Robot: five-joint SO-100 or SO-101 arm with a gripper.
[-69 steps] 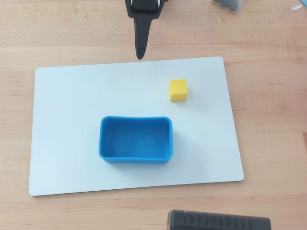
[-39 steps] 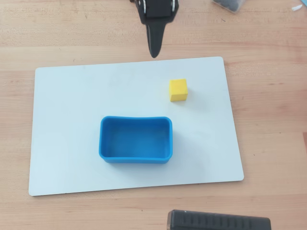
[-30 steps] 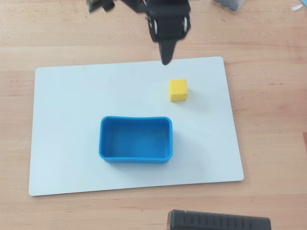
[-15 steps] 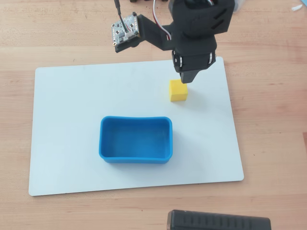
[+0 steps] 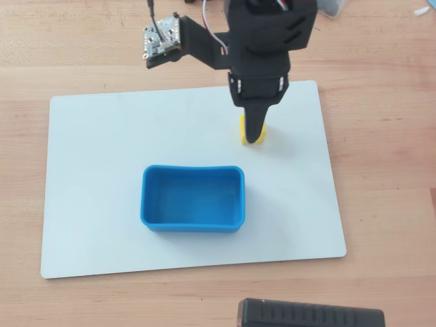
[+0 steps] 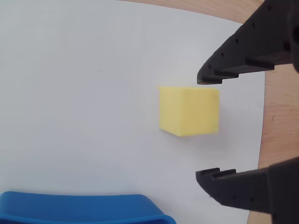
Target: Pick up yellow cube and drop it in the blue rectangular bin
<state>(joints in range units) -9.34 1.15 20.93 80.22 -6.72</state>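
The yellow cube point(image 5: 242, 131) sits on the white board point(image 5: 95, 170), right of centre and mostly covered by the arm in the overhead view. In the wrist view the cube point(image 6: 189, 111) lies flat between my black fingers. My gripper point(image 6: 201, 128) is open, with one fingertip point(image 6: 210, 77) just above the cube and the other point(image 6: 210, 177) well below it. From overhead the gripper point(image 5: 255, 133) hangs right over the cube. The blue rectangular bin point(image 5: 193, 225) stands empty in the middle of the board, below and left of the cube, and its rim point(image 6: 79, 207) shows at the wrist view's bottom left.
The board lies on a wooden table point(image 5: 388, 170). A black object point(image 5: 310, 315) sits at the bottom edge of the overhead view. A small circuit board point(image 5: 161, 37) sticks out from the arm at the top left.
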